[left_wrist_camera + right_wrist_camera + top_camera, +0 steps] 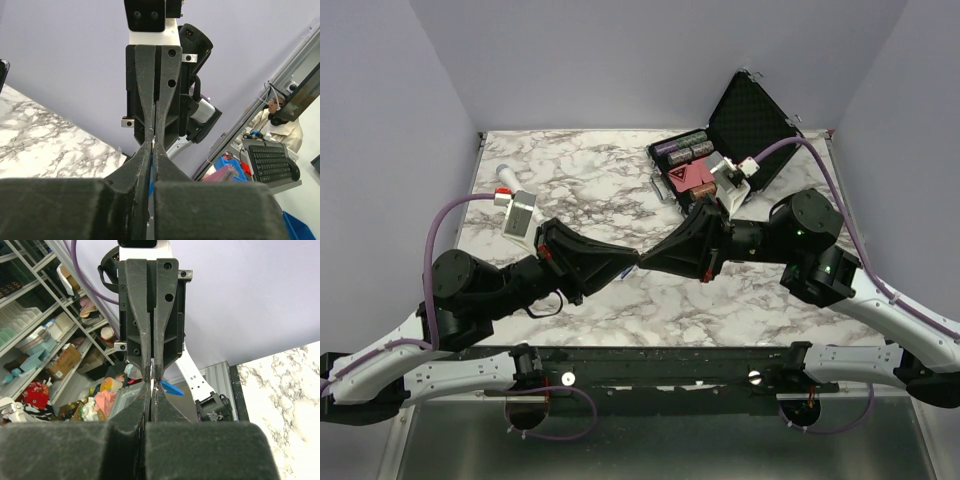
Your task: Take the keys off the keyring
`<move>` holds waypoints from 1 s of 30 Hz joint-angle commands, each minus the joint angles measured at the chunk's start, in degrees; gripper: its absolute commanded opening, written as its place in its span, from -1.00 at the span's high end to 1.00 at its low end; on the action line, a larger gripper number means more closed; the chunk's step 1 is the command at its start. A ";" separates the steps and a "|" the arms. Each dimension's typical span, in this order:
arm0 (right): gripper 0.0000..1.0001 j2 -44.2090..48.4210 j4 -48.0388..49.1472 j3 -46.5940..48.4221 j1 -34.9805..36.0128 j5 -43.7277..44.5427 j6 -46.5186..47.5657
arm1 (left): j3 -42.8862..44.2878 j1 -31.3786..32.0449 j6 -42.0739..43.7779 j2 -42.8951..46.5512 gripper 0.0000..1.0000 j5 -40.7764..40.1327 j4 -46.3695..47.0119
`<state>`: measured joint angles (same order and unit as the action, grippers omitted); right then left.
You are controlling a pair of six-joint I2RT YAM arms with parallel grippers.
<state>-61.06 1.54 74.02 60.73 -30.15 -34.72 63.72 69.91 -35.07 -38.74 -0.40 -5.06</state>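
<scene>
My two grippers meet tip to tip above the middle of the marble table [570,170]. My left gripper [632,261] is shut on the keyring, whose blue tag [150,176] shows as a thin blue strip between its fingers [140,165]. In the right wrist view one end of the blue tag [171,388] sticks out beside the meeting tips. My right gripper [649,256] is shut on a thin silvery key [151,381], seen edge-on at its fingertips [161,394]. In the left wrist view my left gripper [154,144] touches the right one's tips. The metal ring is hidden.
An open black case [753,118] with rolls of poker chips and a red part stands at the back right. A white microphone [507,178] lies at the back left. Purple cables run along both arms.
</scene>
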 commanded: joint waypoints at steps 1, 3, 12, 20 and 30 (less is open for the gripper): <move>0.99 -0.37 1.36 0.60 -0.09 0.27 -0.26 | 1.57 0.67 1.14 -0.81 0.90 -0.56 -1.44; 0.99 -1.08 -1.00 1.82 -0.17 -0.34 0.53 | 2.37 0.67 1.58 -0.90 0.95 -0.21 -2.84; 0.99 -2.31 -7.08 4.64 -0.09 -1.75 2.81 | 3.51 0.67 1.93 -1.69 1.00 5.23 -7.94; 0.99 -2.66 -8.22 4.56 -0.17 -2.63 3.25 | 4.13 0.67 1.67 -2.74 1.00 8.93 -11.37; 0.99 -2.40 -10.33 3.24 -0.17 -3.60 3.69 | 4.83 0.67 2.11 -3.79 1.00 14.90 -16.29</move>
<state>-62.52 -7.97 77.43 60.64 -34.57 -31.90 68.05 69.95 -33.54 -40.05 5.45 -15.53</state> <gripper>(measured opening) 0.011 0.007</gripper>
